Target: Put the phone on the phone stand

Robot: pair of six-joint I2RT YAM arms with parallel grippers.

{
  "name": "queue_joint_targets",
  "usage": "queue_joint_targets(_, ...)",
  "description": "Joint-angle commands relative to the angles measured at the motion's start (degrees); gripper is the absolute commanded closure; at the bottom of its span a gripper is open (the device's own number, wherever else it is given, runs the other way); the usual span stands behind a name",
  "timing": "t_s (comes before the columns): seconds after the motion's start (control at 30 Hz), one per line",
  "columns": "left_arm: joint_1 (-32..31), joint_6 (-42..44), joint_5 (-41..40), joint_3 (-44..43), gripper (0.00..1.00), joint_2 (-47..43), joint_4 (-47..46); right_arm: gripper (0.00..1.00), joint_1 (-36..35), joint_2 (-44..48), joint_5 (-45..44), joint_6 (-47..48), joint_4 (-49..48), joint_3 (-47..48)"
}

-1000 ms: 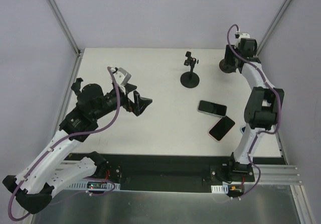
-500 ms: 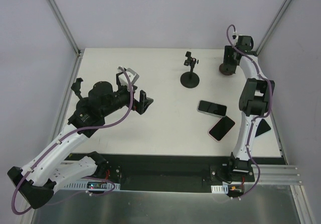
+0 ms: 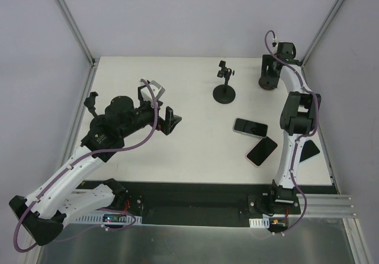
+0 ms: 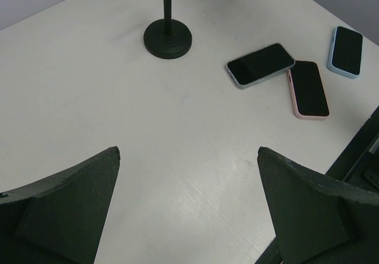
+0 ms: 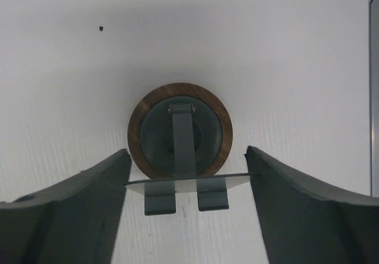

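Observation:
Three phones lie flat at the right: a grey-cased one (image 3: 250, 127), a pink-cased one (image 3: 262, 151) and a blue-cased one (image 3: 308, 148), partly behind the right arm. They also show in the left wrist view: grey (image 4: 260, 64), pink (image 4: 308, 89), blue (image 4: 346, 51). A phone stand with a round wooden base (image 5: 180, 131) stands at the far right (image 3: 266, 81). My right gripper (image 5: 186, 157) is open and empty right above it, one finger on each side. My left gripper (image 4: 188, 151) is open and empty over the table's left middle (image 3: 172, 121).
A black stand with a round base and a small clamp on top (image 3: 224, 92) stands at the back middle, also in the left wrist view (image 4: 167, 38). The table's near edge borders a black rail (image 3: 195, 193). Frame posts and walls close in the sides.
My left gripper has moved a little down. My right wrist has shifted slightly left over the wooden-based stand. The phones have not moved.

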State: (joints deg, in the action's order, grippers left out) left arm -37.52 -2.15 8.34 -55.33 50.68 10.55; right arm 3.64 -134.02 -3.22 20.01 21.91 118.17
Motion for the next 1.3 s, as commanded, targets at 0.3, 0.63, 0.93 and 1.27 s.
queue_joint_targets(0.3, 0.08, -1.54, 1.33, 0.22, 0.01, -1.98, -2.72, 0.04, -3.55, 17.51, -16.03, -13.13, 19.04, 2.29)
queue_joint_targets(0.63, -0.01, -3.73, 3.96, 0.14, 0.01, -0.67, -2.99, 0.01, -12.67, 50.59, 5.05, -40.73, 7.99, -47.21)
queue_joint_targets(0.93, -0.01, -6.46, 10.38, -1.45, 0.01, 1.01, -2.46, 0.21, -19.98, 60.37, 9.20, -57.98, -9.17, -74.13)
queue_joint_targets(1.27, -0.01, -5.23, 7.57, -1.27, 0.01, 0.39, -2.37, 0.23, -18.32, 59.31, 4.37, -58.85, -12.59, -80.11)
